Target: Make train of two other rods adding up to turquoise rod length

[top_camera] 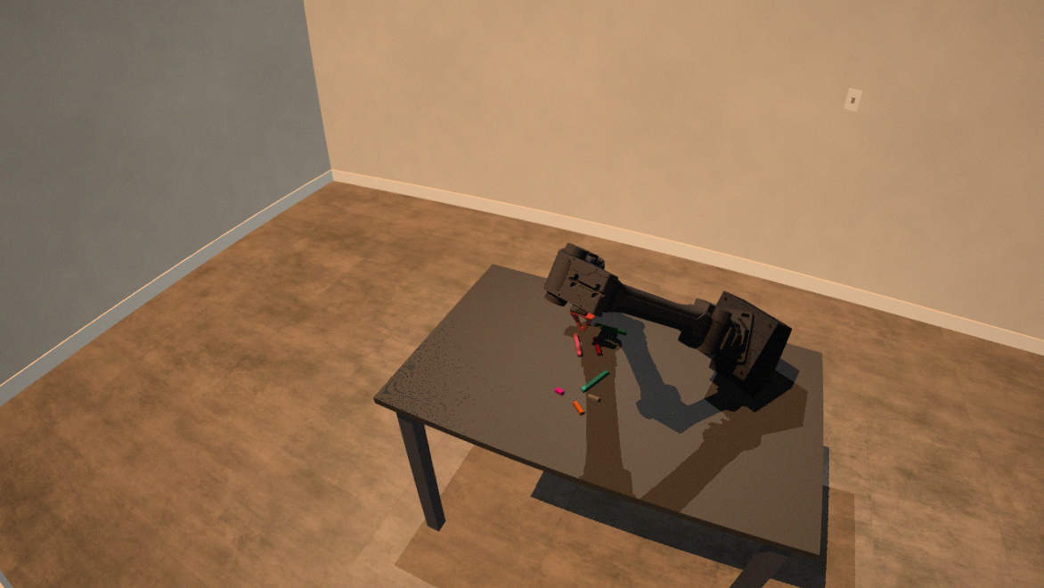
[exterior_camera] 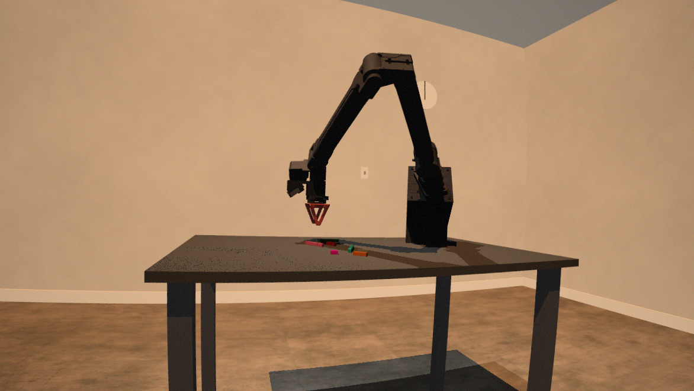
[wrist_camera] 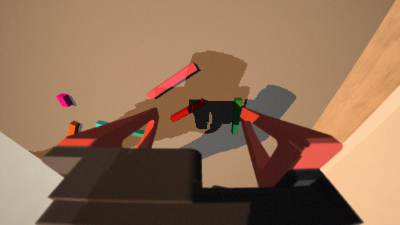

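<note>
- Hovering above the surface (top_camera: 496, 379) (exterior_camera: 233, 262) (wrist_camera: 102, 34), the end effector (top_camera: 584, 324) (exterior_camera: 315, 223) (wrist_camera: 199, 112) is standing fully open, its fingers holding nothing.
- Green rod (top_camera: 621, 332) (exterior_camera: 329, 240) (wrist_camera: 236, 117) is lying flat in the arm's shadow, showing beside one fingertip in the wrist view; red rod (top_camera: 598, 347) (exterior_camera: 331, 243) (wrist_camera: 184, 113) is lying near it, between green and pink rod (top_camera: 577, 344) (exterior_camera: 314, 243) (wrist_camera: 174, 80).
- Magenta rod (top_camera: 559, 390) (exterior_camera: 334, 252) (wrist_camera: 64, 99) is resting well apart, near turquoise rod (top_camera: 595, 380) (exterior_camera: 350, 248) (wrist_camera: 102, 123), with grey rod (top_camera: 593, 397) and orange rod (top_camera: 578, 407) (exterior_camera: 360, 253) (wrist_camera: 73, 128) also lying there.
- Two pairs are matching turquoise by length: green with magenta, red with grey. Neither is forming a train; which is being pursued, one cannot tell.
- All rods are appearing light, stiff and smooth-sided, hardly fragile, but probably sliding or turning when nudged.
- Green or red is calling for a grip across its narrow width at mid-length, keeping it level.
- Magenta and grey are offering little length; an off-centre pinch is risking a twist.
</note>
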Action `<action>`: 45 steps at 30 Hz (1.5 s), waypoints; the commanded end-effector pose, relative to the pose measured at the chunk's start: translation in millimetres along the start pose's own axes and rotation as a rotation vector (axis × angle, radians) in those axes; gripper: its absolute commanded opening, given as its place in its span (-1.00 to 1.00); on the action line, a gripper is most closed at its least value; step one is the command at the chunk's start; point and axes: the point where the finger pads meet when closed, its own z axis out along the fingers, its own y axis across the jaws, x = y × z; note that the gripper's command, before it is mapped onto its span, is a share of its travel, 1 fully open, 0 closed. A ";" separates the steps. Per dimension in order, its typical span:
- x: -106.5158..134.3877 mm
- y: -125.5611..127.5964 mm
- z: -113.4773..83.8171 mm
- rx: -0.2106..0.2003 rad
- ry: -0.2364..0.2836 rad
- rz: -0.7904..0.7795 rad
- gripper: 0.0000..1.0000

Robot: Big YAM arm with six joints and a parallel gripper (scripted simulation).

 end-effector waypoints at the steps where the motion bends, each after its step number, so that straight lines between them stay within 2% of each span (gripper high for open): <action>1: -19.7 -0.1 -13.4 0.012 -0.031 -0.087 1.00; 2: -18.0 -2.3 -12.3 0.011 -0.028 -0.080 1.00; 3: -22.1 12.9 -5.9 0.004 -0.015 -0.200 1.00; 6: -23.6 7.6 -12.5 0.011 -0.029 -0.189 1.00; 9: -20.7 2.8 -11.2 0.010 -0.025 -0.176 1.00; 10: -24.7 16.6 -6.0 0.004 -0.015 -0.288 1.00; 16: -25.3 8.7 -12.8 0.012 -0.029 -0.271 1.00; 17: -27.1 20.1 -6.1 0.004 -0.015 -0.371 1.00; 21: -27.9 12.8 -12.6 0.013 -0.028 -0.356 1.00; 22: -29.4 23.4 -6.2 0.004 -0.015 -0.450 1.00; 24: -29.6 22.9 -6.9 0.005 -0.017 -0.449 1.00; 26: -29.0 14.0 -12.1 0.013 -0.026 -0.429 1.00; 27: -31.4 26.5 -6.2 0.004 -0.015 -0.523 1.00; 33: -32.2 19.4 -12.4 0.013 -0.027 -0.508 1.00; 34: -33.3 29.4 -6.3 0.004 -0.016 -0.589 1.00; 37: -34.7 24.9 -11.7 0.013 -0.026 -0.580 1.00; 38: -34.9 31.9 -6.4 0.005 -0.016 -0.649 1.00; 45: -38.4 34.1 -9.2 0.009 -0.021 -0.744 1.00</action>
